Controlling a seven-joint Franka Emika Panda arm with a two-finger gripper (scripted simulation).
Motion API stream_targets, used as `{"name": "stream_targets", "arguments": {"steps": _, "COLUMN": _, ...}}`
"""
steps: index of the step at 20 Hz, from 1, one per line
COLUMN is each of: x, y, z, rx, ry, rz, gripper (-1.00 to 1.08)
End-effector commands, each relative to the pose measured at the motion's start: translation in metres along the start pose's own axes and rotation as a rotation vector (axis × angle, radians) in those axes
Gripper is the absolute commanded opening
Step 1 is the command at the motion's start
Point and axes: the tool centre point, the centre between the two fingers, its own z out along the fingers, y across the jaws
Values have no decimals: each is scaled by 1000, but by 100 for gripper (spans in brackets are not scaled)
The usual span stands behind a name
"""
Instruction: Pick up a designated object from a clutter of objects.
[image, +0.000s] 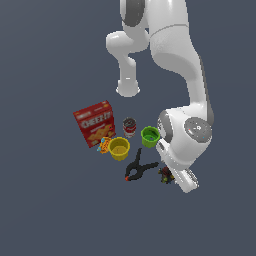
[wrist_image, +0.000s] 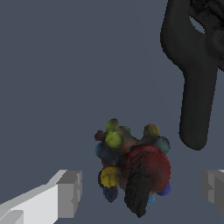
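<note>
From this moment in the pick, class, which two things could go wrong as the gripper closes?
1. The speckled lump is knobbly and uneven between the open gripper's fingers, so the pads may catch only a bump and it could slip or roll.
2. The black clamp's handle lies close beside the lump, so a drifting finger might nudge it.

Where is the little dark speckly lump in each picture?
Exterior view: the lump lies under the gripper, at the black clamp's right.
Wrist view: the lump sits between the two open fingers.
Shared landmark: the clamp, close beside the lump in both.
</note>
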Motion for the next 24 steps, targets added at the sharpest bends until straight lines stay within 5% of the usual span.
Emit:
{"name": "stream_targets", "arguments": {"steps": 1, "x": 0, "y": 1, "z": 14, "rx": -1, "ry": 0, "rz": 1, "gripper": 100}}
{"name": "stream_targets", "arguments": {"steps": 10, "x": 0, "y": 0, "z": 35, "rx": -1, "ry": 0, "rz": 2, "gripper": 100}}
{"name": "stream_targets", "arguments": {"steps": 11, "x": 0, "y": 0, "z": 35, "rx": -1, "ry": 0, "rz": 2, "gripper": -100}}
{"name": "stream_targets", "arguments": {"steps": 24, "x": -1, "y": -2, "z": 28, "rx": 8, "ry": 0, "rz": 1, "gripper": -100}}
